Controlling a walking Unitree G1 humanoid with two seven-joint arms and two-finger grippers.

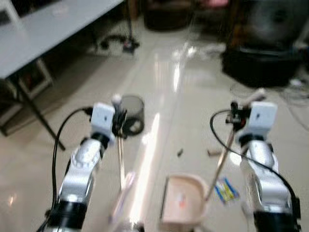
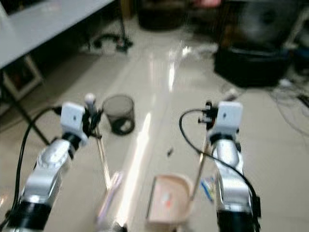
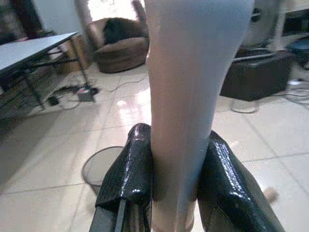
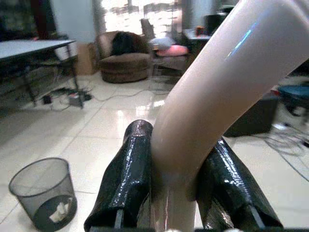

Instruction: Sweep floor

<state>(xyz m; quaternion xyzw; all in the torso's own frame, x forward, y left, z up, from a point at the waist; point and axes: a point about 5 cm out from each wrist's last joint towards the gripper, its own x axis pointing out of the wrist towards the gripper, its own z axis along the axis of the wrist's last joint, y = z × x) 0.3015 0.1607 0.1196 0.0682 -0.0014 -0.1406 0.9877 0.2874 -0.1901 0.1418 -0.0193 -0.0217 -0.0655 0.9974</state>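
My left gripper [image 1: 119,122] is shut on the pale broom handle [image 3: 186,96], which runs down to the broom head [image 1: 121,195] on the tiled floor. On the right, my right gripper [image 1: 235,117] is shut on the cream dustpan handle [image 4: 212,106]; its stick slopes down to the pink dustpan [image 1: 182,200] resting on the floor between my arms. A small dark scrap [image 1: 179,152] and a tan bit [image 1: 214,152] lie on the tiles ahead of the dustpan. A blue and yellow wrapper [image 1: 226,189] lies beside the pan's right edge.
A dark mesh wastebasket [image 1: 132,114] stands just beyond my left hand. A grey table [image 1: 43,29] with black legs is at the far left, with cables [image 1: 118,44] beneath. A black case [image 1: 263,65] and an armchair [image 4: 124,60] sit farther back.
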